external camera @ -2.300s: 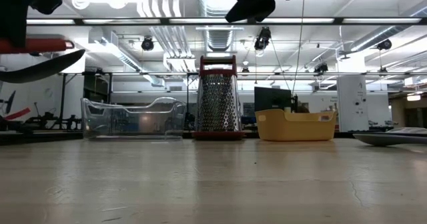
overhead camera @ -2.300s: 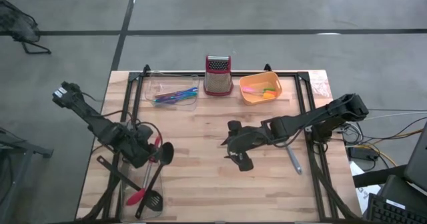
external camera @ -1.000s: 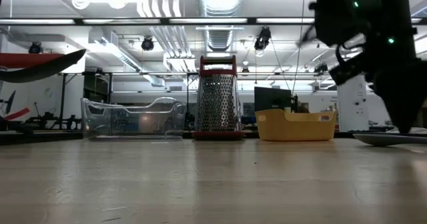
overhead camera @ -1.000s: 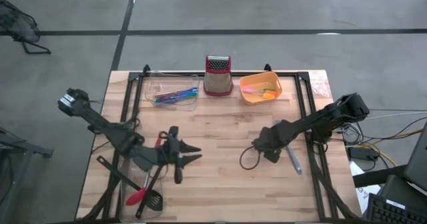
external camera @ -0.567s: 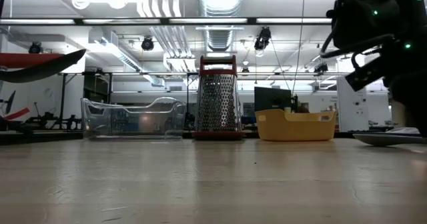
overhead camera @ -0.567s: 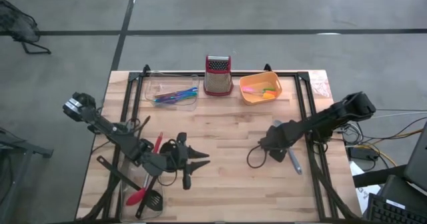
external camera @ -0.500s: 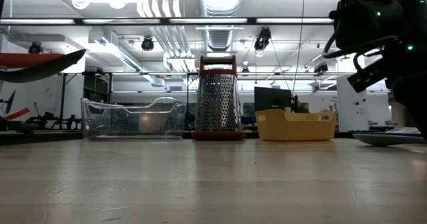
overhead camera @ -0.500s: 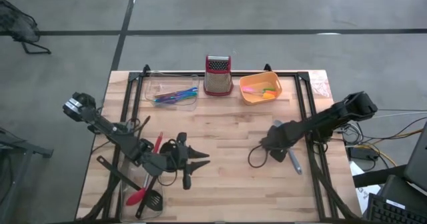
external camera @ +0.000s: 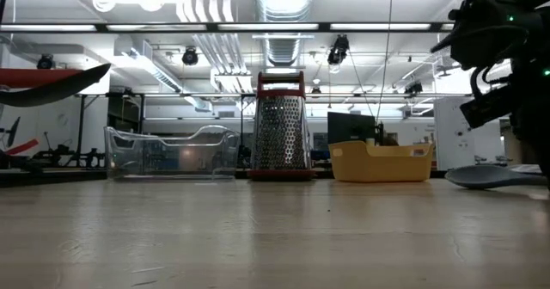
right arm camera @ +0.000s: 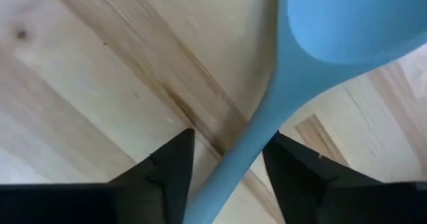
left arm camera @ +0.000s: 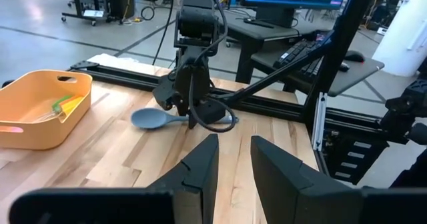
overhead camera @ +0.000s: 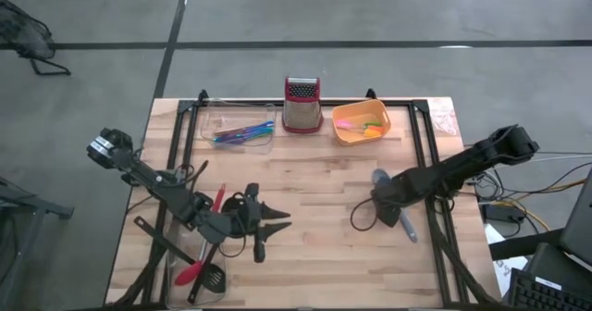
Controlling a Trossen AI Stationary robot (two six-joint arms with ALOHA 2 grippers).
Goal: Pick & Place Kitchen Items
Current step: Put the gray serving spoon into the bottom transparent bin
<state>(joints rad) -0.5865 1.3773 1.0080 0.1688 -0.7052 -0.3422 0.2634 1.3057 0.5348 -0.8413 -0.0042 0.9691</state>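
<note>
Right tool [right arm camera: 223, 161]: fingers apart, straddling the grey spoon [overhead camera: 381, 180] handle near the surface's right edge.
Left tool [left arm camera: 232, 159]: fingers slightly apart, empty, near front-left.
Risk: off-centre closing could skid the slim handle away.

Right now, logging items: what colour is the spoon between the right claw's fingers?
Grey-blue spoon; clearest in the right wrist view, straddled by the right claw.

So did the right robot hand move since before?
Yes. The right gripper slid from mid-table toward the table's right edge, away from the grater, to the grey spoon.
</note>
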